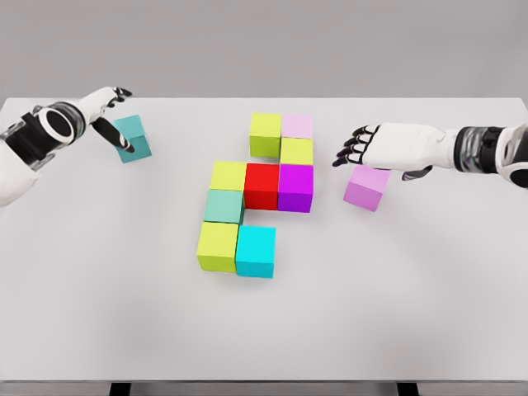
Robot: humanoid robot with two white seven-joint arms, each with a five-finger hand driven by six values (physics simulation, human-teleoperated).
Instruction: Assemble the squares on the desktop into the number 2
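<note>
While the right hand hovers flat over the table, palm down with its dark-tipped fingers spread and holding nothing, a lilac cube sits just below and in front of it, well apart from the main cluster. Whether the palm touches that cube cannot be told.

The left hand reaches in from the far left edge; its fingers are open beside a teal cube, which sits tilted near the table's back left.

In the middle, nine cubes stand packed together. At the back, a lime cube touches a pink cube on its right, with another lime cube just in front of the pink one. The next row runs yellow-green, red, purple. Below the yellow-green one comes a sea-green cube, then a front pair: lime and cyan, side by side.
</note>
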